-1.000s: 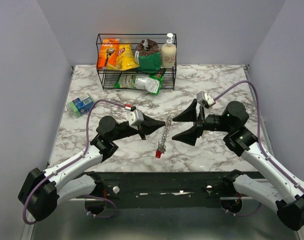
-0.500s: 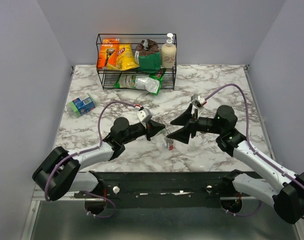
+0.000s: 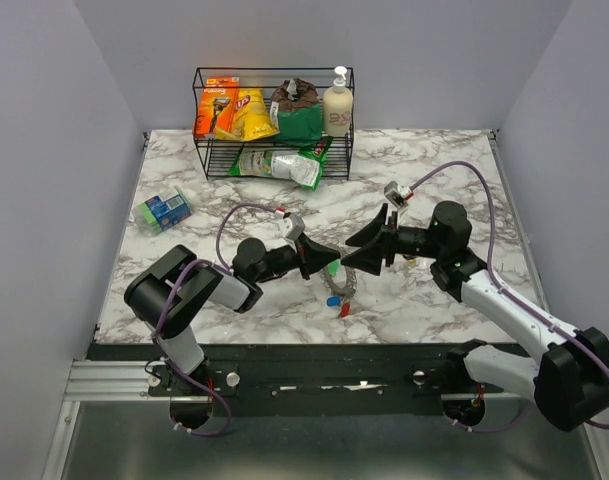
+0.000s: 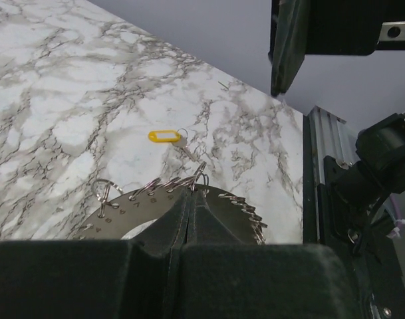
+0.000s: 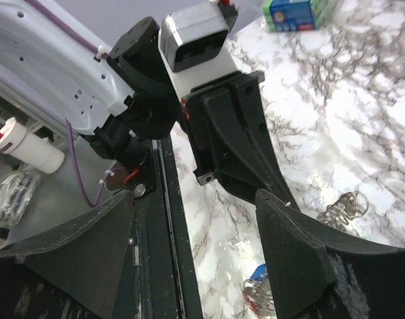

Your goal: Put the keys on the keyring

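My left gripper [image 3: 329,263] is shut on the edge of the keyring [image 4: 132,203], a flat grey metal ring with numbered holes and small wire loops along its rim. The keyring hangs from it near the table [image 3: 346,287], with a blue key [image 3: 334,300] and a red key [image 3: 344,311] at its lower end. A yellow key [image 4: 165,136] lies on the marble beyond the ring. My right gripper [image 3: 357,248] is open and empty, facing the left gripper [image 5: 232,143] closely. In the right wrist view the blue key [image 5: 259,272] shows below my open right gripper [image 5: 195,196].
A black wire rack [image 3: 274,150] with snack bags, a razor pack and a soap bottle stands at the back. A blue-green box [image 3: 162,210] lies at the left. The metal front rail [image 3: 304,360] runs along the near table edge.
The left gripper has moved down with the keyring, which now hangs lower and bunched instead of stretched out. The right gripper has moved down.
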Robot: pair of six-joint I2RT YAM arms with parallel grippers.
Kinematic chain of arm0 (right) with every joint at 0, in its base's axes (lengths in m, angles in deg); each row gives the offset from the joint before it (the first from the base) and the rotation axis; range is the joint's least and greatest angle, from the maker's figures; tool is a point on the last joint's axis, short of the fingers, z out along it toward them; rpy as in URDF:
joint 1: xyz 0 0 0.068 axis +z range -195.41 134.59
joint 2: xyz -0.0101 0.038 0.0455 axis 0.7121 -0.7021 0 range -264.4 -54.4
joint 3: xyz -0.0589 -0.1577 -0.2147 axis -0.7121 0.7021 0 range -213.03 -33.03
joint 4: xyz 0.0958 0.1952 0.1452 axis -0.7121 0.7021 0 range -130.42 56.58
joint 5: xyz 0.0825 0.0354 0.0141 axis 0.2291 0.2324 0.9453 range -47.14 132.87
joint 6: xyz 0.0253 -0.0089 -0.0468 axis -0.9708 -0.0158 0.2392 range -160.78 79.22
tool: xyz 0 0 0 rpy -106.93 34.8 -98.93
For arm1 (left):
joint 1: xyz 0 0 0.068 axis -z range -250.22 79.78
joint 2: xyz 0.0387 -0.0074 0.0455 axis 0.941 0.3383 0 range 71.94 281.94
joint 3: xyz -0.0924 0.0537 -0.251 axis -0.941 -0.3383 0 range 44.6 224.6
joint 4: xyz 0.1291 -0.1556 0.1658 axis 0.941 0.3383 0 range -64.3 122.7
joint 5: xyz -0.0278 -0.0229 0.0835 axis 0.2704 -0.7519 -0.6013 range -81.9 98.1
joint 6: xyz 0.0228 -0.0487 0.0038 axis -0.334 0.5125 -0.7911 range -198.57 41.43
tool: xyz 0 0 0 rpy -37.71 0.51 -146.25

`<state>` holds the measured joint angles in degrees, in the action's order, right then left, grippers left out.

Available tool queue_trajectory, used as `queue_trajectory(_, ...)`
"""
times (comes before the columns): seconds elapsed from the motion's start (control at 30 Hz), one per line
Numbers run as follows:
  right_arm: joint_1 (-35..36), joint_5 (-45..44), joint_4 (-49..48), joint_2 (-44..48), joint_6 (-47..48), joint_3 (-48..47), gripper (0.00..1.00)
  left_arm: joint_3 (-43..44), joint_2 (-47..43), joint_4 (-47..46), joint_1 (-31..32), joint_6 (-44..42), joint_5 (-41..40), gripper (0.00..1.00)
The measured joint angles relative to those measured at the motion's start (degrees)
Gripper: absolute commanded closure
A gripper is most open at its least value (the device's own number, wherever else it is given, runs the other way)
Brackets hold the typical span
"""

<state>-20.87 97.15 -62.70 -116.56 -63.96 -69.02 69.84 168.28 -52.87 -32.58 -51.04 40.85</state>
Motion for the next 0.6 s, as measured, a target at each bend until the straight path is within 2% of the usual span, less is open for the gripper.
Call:
queue_trajectory(0.23, -0.24, 1.81, -0.02, -2.14, 0.04, 0.98, 0.2, 1.29, 1.6, -1.09, -0.24, 0.42, 3.54, 1.0)
queue_trajectory(0.4, -1.07, 1.97, 0.15, -2.14, 0.07, 2.01, 0.27, 1.4, 1.6, -1.16, -0.61, 0.11, 5.64, 1.0)
queue_trajectory(0.6, -2.56, 1.9, 4.57, -1.66, 1.33, 2.32, 0.28, 0.96, 1.38, -1.57, -1.33, -0.66, 6.8, 1.0)
